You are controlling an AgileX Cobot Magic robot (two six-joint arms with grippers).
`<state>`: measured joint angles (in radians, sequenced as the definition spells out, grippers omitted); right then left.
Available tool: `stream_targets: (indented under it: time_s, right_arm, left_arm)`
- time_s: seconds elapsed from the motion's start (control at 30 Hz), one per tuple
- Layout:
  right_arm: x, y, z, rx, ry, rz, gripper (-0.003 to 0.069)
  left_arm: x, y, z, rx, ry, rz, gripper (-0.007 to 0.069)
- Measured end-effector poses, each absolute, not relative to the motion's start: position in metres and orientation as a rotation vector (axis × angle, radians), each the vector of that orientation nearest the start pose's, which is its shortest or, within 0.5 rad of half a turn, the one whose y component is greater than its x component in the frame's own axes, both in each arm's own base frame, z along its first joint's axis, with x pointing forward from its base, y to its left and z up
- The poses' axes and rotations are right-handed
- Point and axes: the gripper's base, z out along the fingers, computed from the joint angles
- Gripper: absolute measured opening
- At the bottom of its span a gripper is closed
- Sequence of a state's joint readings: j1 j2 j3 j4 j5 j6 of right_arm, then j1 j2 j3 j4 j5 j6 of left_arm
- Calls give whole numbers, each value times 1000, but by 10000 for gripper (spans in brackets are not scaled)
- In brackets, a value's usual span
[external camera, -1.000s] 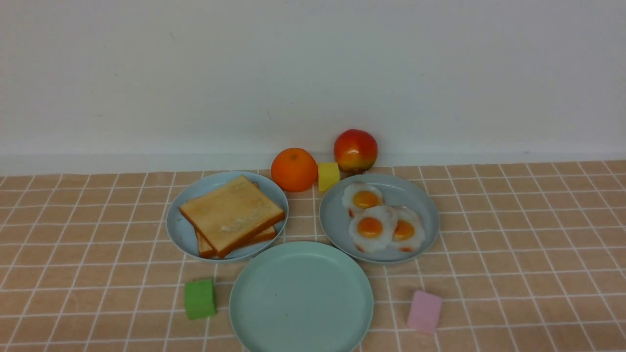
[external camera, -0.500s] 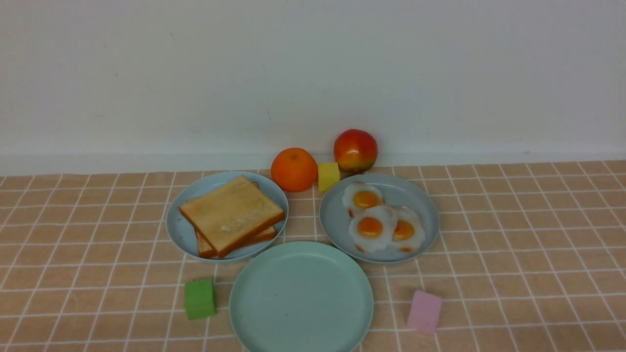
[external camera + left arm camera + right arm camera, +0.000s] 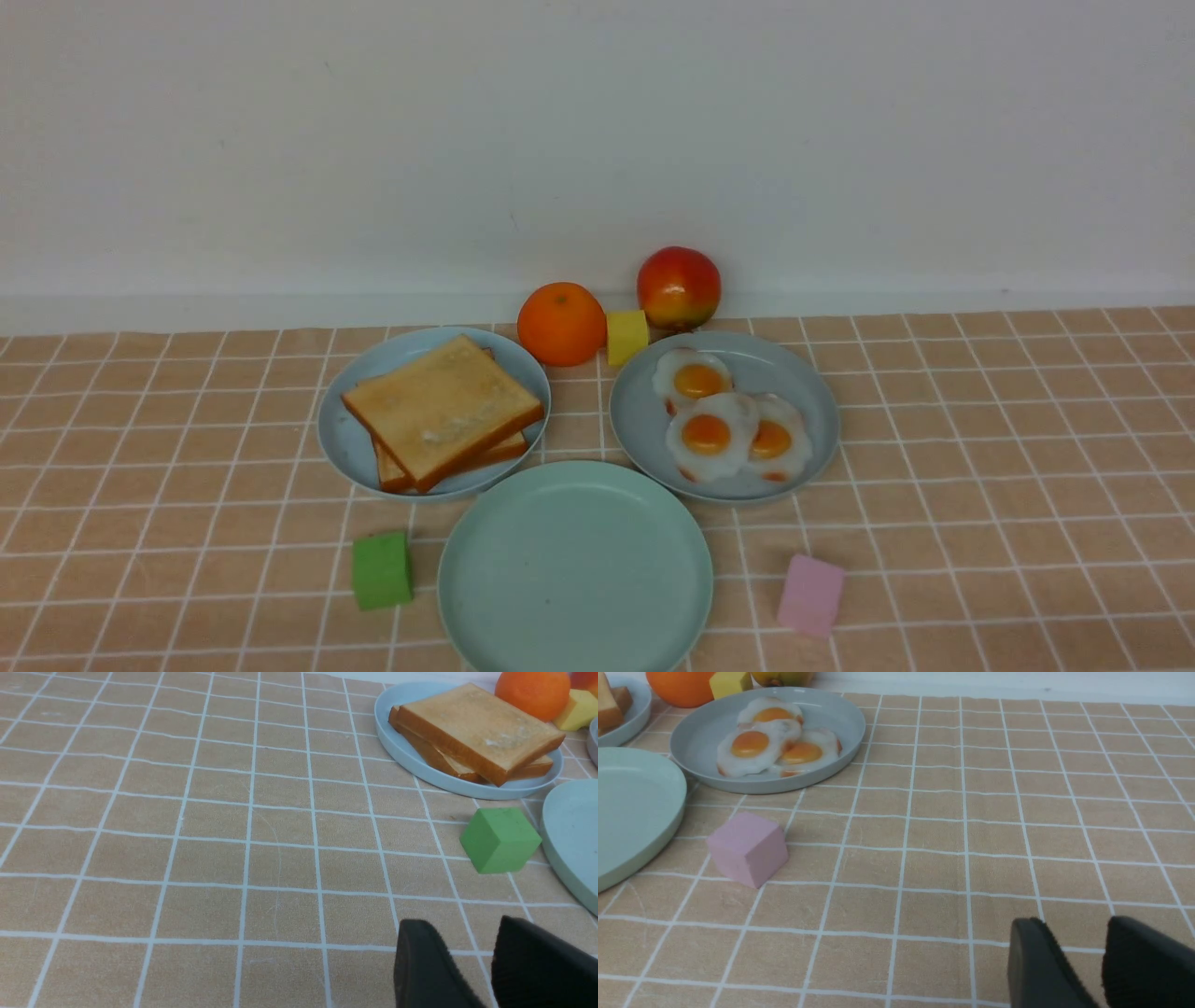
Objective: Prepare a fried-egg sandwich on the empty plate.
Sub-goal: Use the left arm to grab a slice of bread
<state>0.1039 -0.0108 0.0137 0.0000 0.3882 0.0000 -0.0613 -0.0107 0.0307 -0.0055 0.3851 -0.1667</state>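
The mint-green plate (image 3: 574,569) sits at the lower centre of the front view, cut off by the bottom edge of the frame. Its surface is bare.

The toast slices (image 3: 442,411) lie stacked, two high, on the sky-blue plate (image 3: 341,439), up and to the left of the mint-green plate. The top slice is turned slightly off the lower one. The rims of the two plates are close together.

The fried eggs (image 3: 707,434), three in number, lie on the grey-blue plate (image 3: 635,420), up and to the right of the mint-green plate. The two nearer eggs overlap and the third lies just behind them.

Behind the two upper plates, near the centre of the frame, an orange (image 3: 561,323), a yellow block (image 3: 626,336) and a red-yellow apple (image 3: 679,287) stand in a row, left to right, near the wall. The block is just beside the orange.

A green cube (image 3: 382,569) rests just left of the mint-green plate. A pink cube (image 3: 810,594) rests to its right, a little apart. All items stand on a peach checked tablecloth (image 3: 980,448).

Neither arm appears in the front view. In the left wrist view the left gripper (image 3: 474,947) has its fingers slightly parted and grasps nothing. It is above bare cloth, with the green cube ahead of it. In the right wrist view the right gripper (image 3: 1085,952) is likewise slightly parted and released, with the pink cube well to the left.
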Motion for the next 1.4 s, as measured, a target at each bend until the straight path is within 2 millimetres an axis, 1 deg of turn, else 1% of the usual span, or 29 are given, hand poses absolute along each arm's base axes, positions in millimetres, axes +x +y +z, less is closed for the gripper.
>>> stream_targets:
  time_s: [0.4,0.57,0.73,0.77,0.8,0.87,0.9,0.97,1.1,1.23,1.27,1.33,1.37,1.4]
  right_arm:
    - [52,4,174,-124,1870,27,239]
    - [53,5,176,-112,1838,47,239]
    - [55,7,183,-39,1740,141,239]
    - [56,8,189,6,1677,190,239]
    - [56,8,190,15,1670,201,239]
    - [56,7,198,54,1585,236,239]
    - [56,7,198,55,1585,237,239]
    - [56,6,204,70,1515,244,239]
    - [56,5,210,81,1445,246,239]
    - [53,2,225,117,1279,261,239]
    - [52,1,228,130,1244,273,239]
    - [50,-1,234,162,1166,308,239]
    - [50,-1,234,166,1160,312,239]
    - [48,-1,240,196,1122,357,239]
  left_arm:
    - [52,-3,169,-99,1886,-156,239]
    - [54,-4,174,-102,1830,-169,239]
    - [56,-4,184,-123,1716,-212,239]
    - [56,-4,189,-139,1657,-237,239]
    - [56,-4,191,-143,1642,-243,239]
    - [57,-4,198,-172,1558,-281,239]
    - [57,-4,199,-176,1549,-286,239]
    - [57,-4,201,-193,1520,-304,239]
    - [57,-4,202,-200,1517,-311,239]
    - [57,-4,203,-202,1505,-314,239]
    - [56,-3,205,-208,1478,-320,239]
    - [55,-1,215,-251,1366,-363,239]
    - [55,-1,215,-258,1365,-371,239]
    - [52,3,226,-328,1214,-445,239]
